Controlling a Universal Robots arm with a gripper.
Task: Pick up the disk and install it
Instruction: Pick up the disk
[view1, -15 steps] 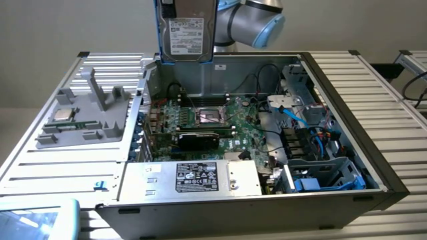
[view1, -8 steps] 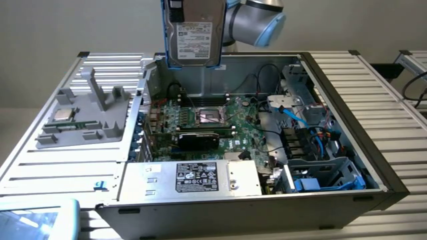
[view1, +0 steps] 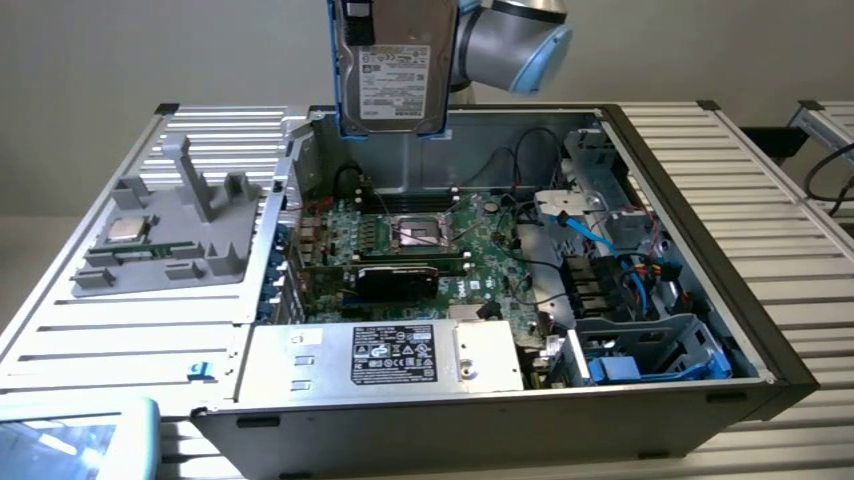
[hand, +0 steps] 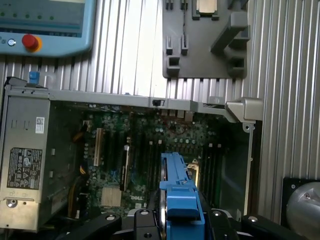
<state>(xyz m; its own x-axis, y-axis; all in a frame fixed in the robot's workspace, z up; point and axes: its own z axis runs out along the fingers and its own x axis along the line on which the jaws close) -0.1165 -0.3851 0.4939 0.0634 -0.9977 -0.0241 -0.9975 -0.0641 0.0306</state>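
Task status, read across the exterior view from its left to its right. At the far left, the slatted tabletop (view1: 94, 345) carries a grey fixture (view1: 174, 240) with a small square CPU chip (view1: 127, 229) seated in it, and a teach pendant (view1: 74, 440) lies at the near corner. Neither item belongs to this job. Next comes the open computer case (view1: 467, 425), with the motherboard (view1: 400, 240) exposed on its floor and a silver box (view1: 387, 355) with a black label along the near wall. The disk (view1: 391, 75) hangs in the air above the rear of the case, well apart from the motherboard. It stands on edge with its white barcode label toward the exterior camera and its blue carrier frame running down both long sides. In the wrist view my pincer (hand: 181, 222) is clenched on that blue frame, one finger on each side of it, with the motherboard well below. I therefore judge the pick-up step complete: the disk rests on nothing and is carried wholly by me. The install step is not yet done, since the disk touches no part of the case, so I put the job at roughly its midpoint. At the exterior view's right, the near corner of the case holds a drive cage (view1: 654, 345) with blue fittings. I judge this the likely seat for the disk, and the disk is well apart from it, over the opposite rear part of the case.
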